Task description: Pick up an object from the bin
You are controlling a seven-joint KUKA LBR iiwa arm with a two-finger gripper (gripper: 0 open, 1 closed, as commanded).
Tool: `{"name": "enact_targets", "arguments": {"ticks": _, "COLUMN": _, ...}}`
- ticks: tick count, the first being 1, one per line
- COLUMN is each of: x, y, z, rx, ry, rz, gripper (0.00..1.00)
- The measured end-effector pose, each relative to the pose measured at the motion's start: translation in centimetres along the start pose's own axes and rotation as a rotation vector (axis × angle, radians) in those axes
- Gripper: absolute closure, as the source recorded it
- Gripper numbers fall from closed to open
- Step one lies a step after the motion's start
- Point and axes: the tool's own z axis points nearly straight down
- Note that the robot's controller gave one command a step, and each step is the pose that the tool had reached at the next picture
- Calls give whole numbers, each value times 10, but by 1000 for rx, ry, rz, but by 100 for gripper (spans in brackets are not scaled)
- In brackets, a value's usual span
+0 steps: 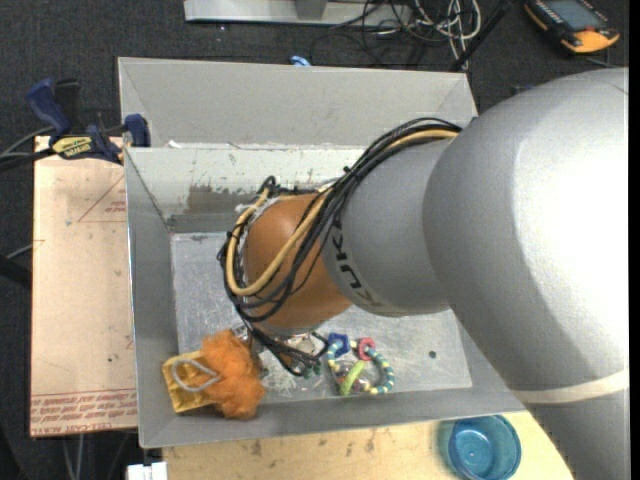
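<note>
Arm reaches into the bin (200,288) from the right, with the orange wrist cover (290,268) and cables (250,258) low over the near end. Pincer (280,351) sits under the cover, close to the floor. Released or clenched: cannot tell, the cover hides it. Nothing seen held.

Nearest things:
- orange fuzzy clump (235,380) just beside the pincer on the left, touching a yellow flat piece (185,383)
- blue hook piece (337,345) and beaded ring toy (362,370) just to the right

Step, as judged: approach for a grasp, pick not yet made. Likely target is the clump or the small bits beside it; can't say which. Next move calls for closing on one thing, then a straight lift clear of the near wall.
</note>
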Motion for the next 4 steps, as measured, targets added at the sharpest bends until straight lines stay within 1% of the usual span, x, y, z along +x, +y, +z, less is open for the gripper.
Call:
{"name": "enact_targets", "arguments": {"ticks": 1, "x": -10, "y": -3, "z": -115, "rx": -17, "ry": -9, "rz": -35, "gripper": 100}}
{"name": "enact_targets", "arguments": {"ticks": 2, "x": -10, "y": -3, "z": -115, "rx": -17, "ry": -9, "rz": -35, "gripper": 100}}
{"name": "enact_targets", "arguments": {"ticks": 3, "x": -9, "y": -7, "z": -175, "rx": -17, "ry": -10, "rz": -27, "gripper": 0}}
{"name": "enact_targets", "arguments": {"ticks": 4, "x": -9, "y": -7, "z": -175, "rx": -17, "ry": -10, "rz": -27, "gripper": 0}}
